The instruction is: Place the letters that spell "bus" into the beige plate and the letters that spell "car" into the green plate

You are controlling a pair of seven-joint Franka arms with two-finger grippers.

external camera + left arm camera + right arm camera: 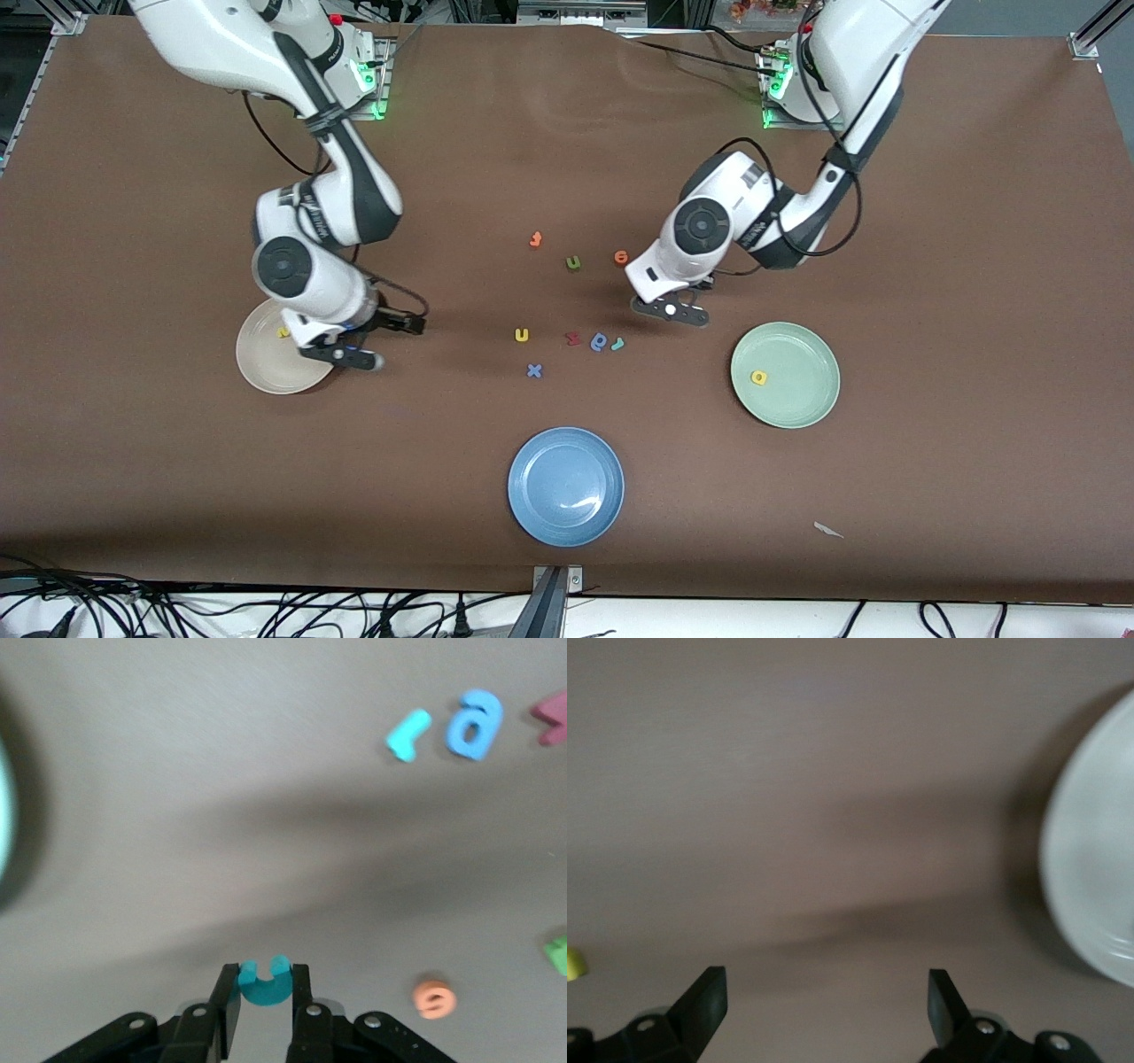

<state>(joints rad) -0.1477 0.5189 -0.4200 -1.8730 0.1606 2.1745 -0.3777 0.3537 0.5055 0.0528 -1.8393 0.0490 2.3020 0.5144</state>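
My left gripper is shut on a teal "c" and hangs over bare table between the loose letters and the green plate. A yellow "a" lies in that plate. The teal "r" and the yellow "u" lie mid-table. A yellow "s" rests in the beige plate. My right gripper stands open and empty over bare table past that plate's rim on the side toward mid-table.
A blue plate sits nearest the front camera. Mid-table lie other letters: a blue round one, a magenta one, a blue "x", an olive "u", an orange "e" and another orange letter.
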